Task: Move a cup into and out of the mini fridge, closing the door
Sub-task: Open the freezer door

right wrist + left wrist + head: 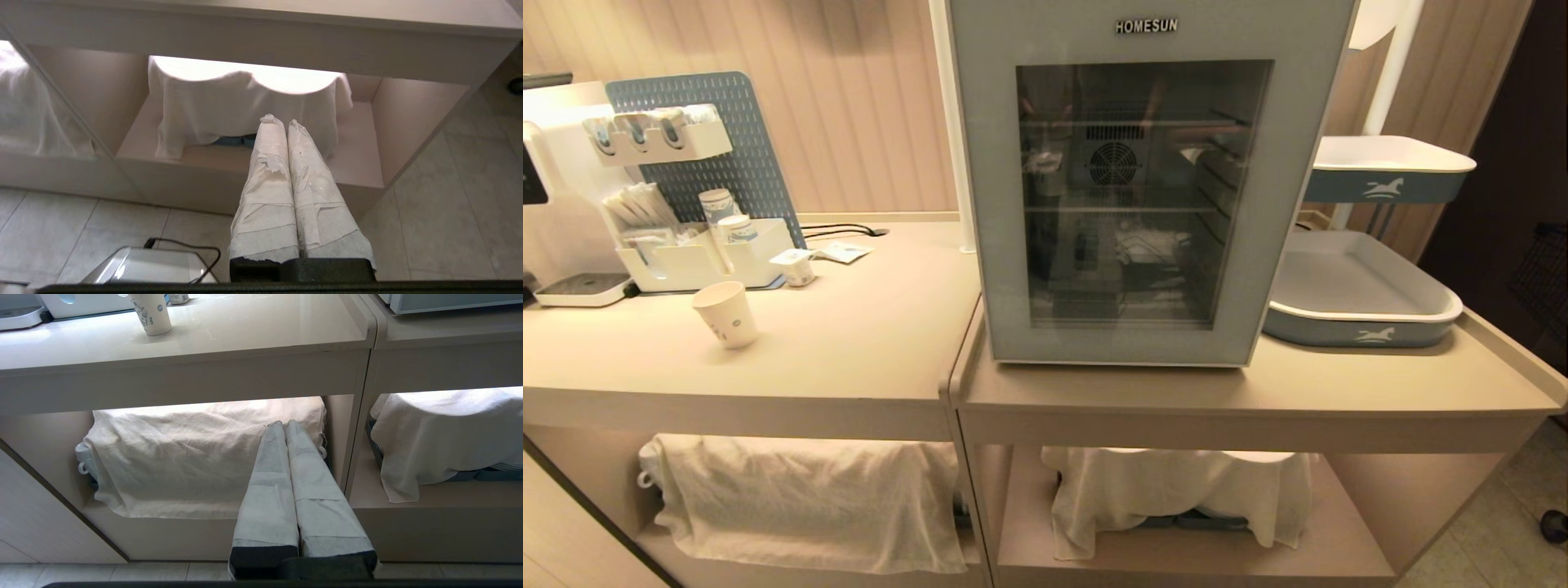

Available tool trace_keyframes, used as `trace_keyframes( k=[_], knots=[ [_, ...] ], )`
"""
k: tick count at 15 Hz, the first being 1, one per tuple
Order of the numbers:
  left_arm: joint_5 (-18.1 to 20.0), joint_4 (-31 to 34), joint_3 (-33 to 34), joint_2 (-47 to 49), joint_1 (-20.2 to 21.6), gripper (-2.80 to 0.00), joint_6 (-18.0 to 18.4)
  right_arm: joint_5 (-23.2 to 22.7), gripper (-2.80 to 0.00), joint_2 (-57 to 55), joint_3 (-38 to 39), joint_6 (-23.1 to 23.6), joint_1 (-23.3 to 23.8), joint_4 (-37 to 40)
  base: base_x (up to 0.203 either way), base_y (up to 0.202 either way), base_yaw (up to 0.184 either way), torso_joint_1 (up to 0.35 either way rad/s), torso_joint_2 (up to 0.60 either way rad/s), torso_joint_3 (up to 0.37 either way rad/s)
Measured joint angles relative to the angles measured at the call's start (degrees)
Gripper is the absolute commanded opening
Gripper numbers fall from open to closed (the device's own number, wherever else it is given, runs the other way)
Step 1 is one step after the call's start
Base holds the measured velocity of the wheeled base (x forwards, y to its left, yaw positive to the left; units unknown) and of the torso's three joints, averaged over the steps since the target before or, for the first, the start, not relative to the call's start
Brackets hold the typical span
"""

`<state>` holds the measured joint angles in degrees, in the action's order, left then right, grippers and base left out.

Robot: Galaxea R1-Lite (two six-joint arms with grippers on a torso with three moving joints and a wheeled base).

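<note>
The cup (725,314) is a small white paper cup with blue marks, standing upright on the left counter; it also shows in the left wrist view (151,313). The mini fridge (1298,204) stands on the right counter with its door (996,204) closed flat, wire shelves and a round fan showing through the dark glass. Neither arm shows in the head view. My left gripper (283,424) hangs low before the left lower shelf, fingers pressed together and empty. My right gripper (280,121) is low before the right lower shelf, shut on nothing.
A white water dispenser (556,163) and an organiser with stacked cups (703,261) stand at the back left. Two blue-and-white trays (1364,294) sit right of the fridge. White cloths (800,498) cover items on both lower shelves. A cabled device (151,265) lies on the floor.
</note>
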<state>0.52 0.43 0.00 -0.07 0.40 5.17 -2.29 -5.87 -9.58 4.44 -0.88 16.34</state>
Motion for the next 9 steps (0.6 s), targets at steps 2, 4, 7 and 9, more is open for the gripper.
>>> trace_keyframes(
  k=[2,4,7,9],
  knots=[
    [0.0,0.0,0.0,0.0,0.0,-2.80,0.0,1.8,-2.80,3.4,3.7,-0.6,0.2,-5.2,0.000,0.000,0.000,0.000,0.00,0.000],
    [0.0,0.0,0.0,0.0,0.0,-2.80,0.0,2.0,-2.80,4.9,7.1,-0.8,0.3,-12.3,0.000,0.000,0.000,0.000,0.00,0.000],
    [0.0,0.0,0.0,0.0,0.0,-2.80,0.0,2.3,-2.80,5.8,9.0,-2.7,0.3,-16.4,0.000,0.000,0.000,0.000,0.00,0.000],
    [0.0,0.0,0.0,0.0,0.0,-2.80,0.0,2.5,-2.80,5.9,9.4,-4.4,0.3,-17.0,0.000,0.000,0.000,0.000,0.00,0.000]
  ],
)
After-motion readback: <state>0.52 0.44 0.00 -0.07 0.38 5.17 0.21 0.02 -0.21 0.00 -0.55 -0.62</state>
